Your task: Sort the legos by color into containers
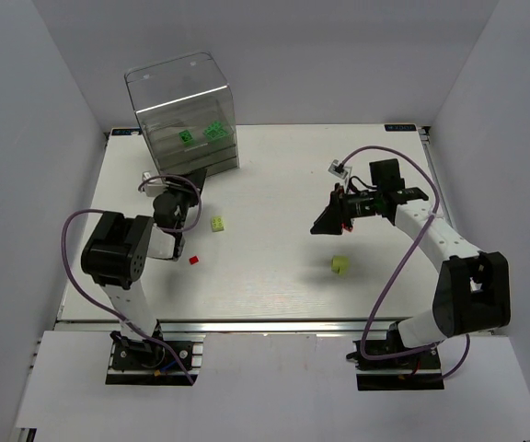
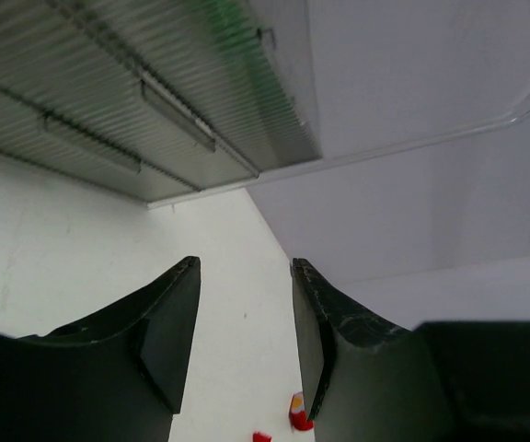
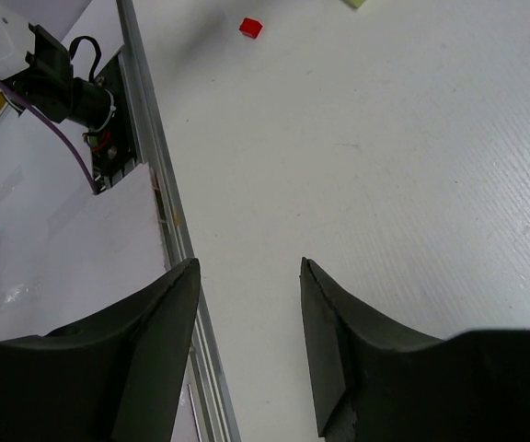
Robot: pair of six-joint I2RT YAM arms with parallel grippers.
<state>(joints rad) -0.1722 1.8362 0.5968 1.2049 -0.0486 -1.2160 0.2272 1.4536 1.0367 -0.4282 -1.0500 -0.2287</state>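
The clear plastic cabinet [image 1: 182, 110] stands at the back left, with a dark green brick [image 1: 185, 137] and a brighter green brick [image 1: 215, 131] inside. Its ribbed drawer fronts [image 2: 109, 110] fill the upper left of the left wrist view. My left gripper [image 1: 191, 184] [image 2: 245, 265] is open and empty just in front of the cabinet's base. Two red bricks [image 2: 299, 412] lie low between its fingers. On the table lie a pale yellow-green brick [image 1: 218, 223], a red brick [image 1: 193, 261] [image 3: 250, 28] and another yellow-green brick [image 1: 340, 264]. My right gripper [image 1: 325, 224] [image 3: 247, 267] is open and empty above the table.
The table's metal front rail [image 3: 168, 221] runs under the right gripper's left finger. White walls close in the table [image 1: 274, 184] on three sides. Purple cables [image 1: 403, 249] loop beside each arm.
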